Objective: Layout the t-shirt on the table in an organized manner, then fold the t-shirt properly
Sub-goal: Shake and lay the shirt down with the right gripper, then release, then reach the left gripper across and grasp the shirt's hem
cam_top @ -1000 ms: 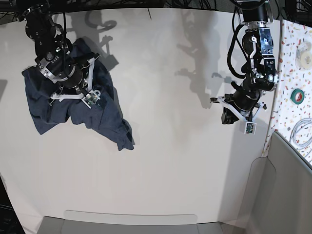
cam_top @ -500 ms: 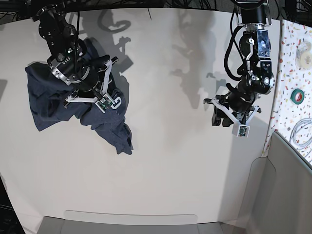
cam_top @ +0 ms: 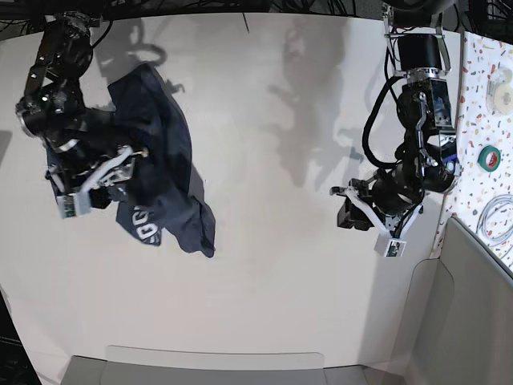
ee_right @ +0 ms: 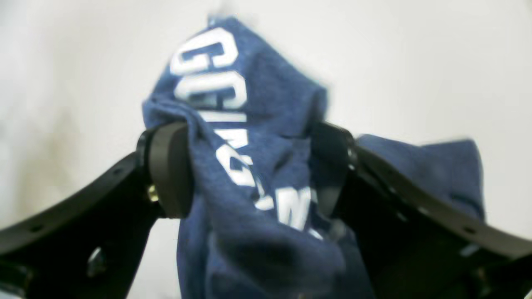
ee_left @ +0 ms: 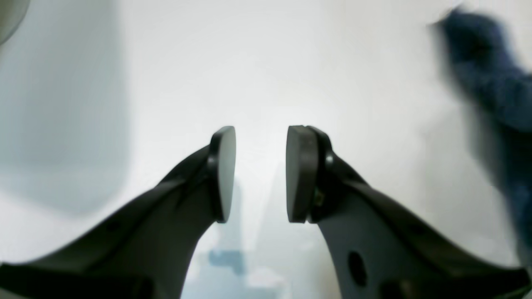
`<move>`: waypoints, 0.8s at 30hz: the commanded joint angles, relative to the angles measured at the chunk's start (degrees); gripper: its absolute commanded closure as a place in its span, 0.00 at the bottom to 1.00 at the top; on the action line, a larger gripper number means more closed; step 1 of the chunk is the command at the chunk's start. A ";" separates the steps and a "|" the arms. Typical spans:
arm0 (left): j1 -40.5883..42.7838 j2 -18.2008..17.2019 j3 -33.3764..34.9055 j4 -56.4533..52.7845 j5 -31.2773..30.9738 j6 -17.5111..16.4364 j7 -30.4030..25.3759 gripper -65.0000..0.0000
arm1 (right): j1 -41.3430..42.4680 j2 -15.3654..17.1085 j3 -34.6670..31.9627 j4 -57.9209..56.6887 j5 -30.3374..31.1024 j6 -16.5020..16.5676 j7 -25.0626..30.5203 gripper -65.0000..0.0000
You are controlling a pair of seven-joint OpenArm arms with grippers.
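Item: t-shirt [cam_top: 152, 152], dark navy, heathered, white block lettering. Location: far corner of the white desk [cam_top: 264, 265], on my right arm's side, lying crumpled in a bunched heap. One lettered fold [ee_right: 232, 137] stands up between the pads of my right tool [ee_right: 249, 166] (the wrist view is blurred). The pads stand wide apart with the cloth between them; whether they press it, I cannot tell.

Item: right tool, base view [cam_top: 100, 180]. Position: over the near edge of the heap, beside the strip of lettering.

Item: left tool [ee_left: 259, 174]. State: pads apart, nothing between them, only bare white desk [ee_left: 257, 74] below. Position: well apart from the shirt, over the desk's opposite side [cam_top: 361, 212]. A blurred navy edge of the t-shirt [ee_left: 490, 95] shows at the right margin of its wrist view.

Item: speckled side surface [cam_top: 485, 120], beyond the desk edge by my left arm, bearing a green tape roll [cam_top: 490, 157] and a coil of white cable [cam_top: 498, 220].
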 commanded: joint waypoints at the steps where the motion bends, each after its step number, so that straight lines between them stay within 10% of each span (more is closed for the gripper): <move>1: -2.06 -0.32 -0.10 0.85 -2.90 -1.94 1.35 0.69 | 0.04 -0.29 4.23 -0.22 2.73 -0.04 1.13 0.35; 8: -6.10 -0.41 5.00 0.59 -8.79 -12.14 6.01 0.69 | -5.76 -4.07 18.30 -0.48 11.79 -0.04 0.61 0.35; 15: -7.77 -0.41 15.82 -2.22 -8.79 -12.58 3.55 0.69 | -14.99 -2.31 28.32 -0.48 21.28 -0.04 0.61 0.35; 24: -11.20 3.98 16.43 -4.25 -8.96 -12.67 -0.58 0.69 | -16.84 -2.84 38.17 -1.10 15.22 -0.13 0.52 0.35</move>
